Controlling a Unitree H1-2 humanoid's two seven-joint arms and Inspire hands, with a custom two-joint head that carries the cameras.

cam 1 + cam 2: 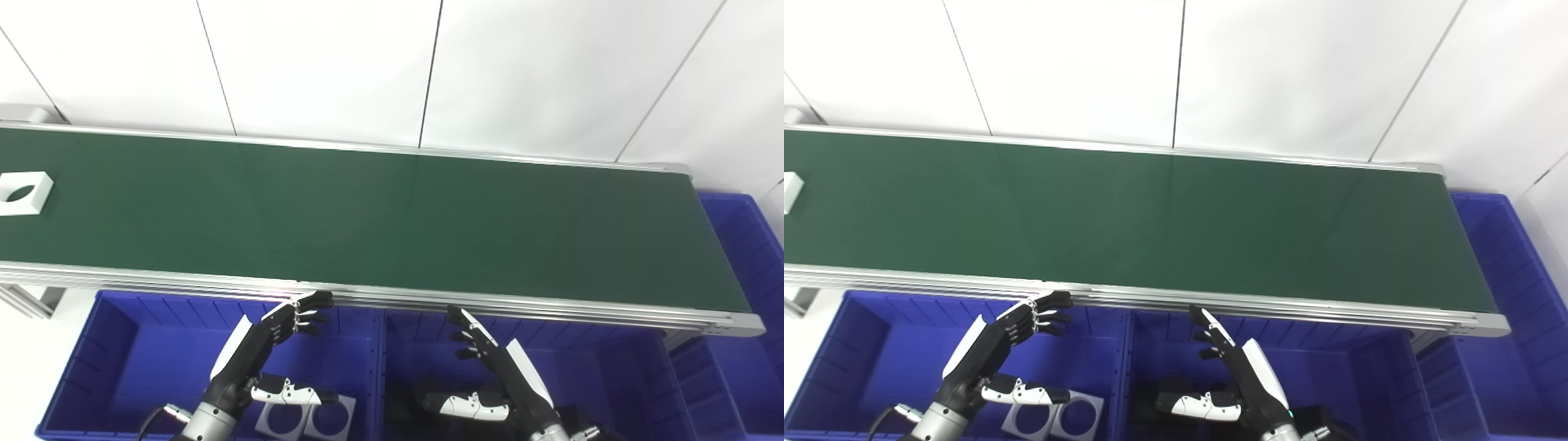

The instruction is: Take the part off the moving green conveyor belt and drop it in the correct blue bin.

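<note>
We are holding our left hand (263, 352) spread and empty, its jointed black fingers (309, 313) reaching toward the belt's near rail while the white-shelled thumb is sticking out sideways. It is hovering over the left blue bin (116, 361), a ribbed, glossy plastic tub. Beneath the thumb, two flat white square parts (327, 422), each pierced by a round hole, are lying side by side on the bin floor.

Our right hand (496, 367) is likewise spread and holding nothing, palm turned inward, white shell on its back, fingers pointing up toward the rail. It is hanging over the middle blue bin (612, 373), where something dark is lying under the wrist; we cannot tell what.

Beyond both hands, the conveyor belt (392, 226) is stretching across the scene, a smooth matte dark green sheet framed by brushed aluminium rails. The part (23, 193) is sitting at the belt's far left end, well apart from both hands: a blocky white square with an oval hole through it. A third blue bin (747, 245) is standing past the belt's right end. Behind, the wall (392, 67) is showing plain white panels with thin dark seams.
</note>
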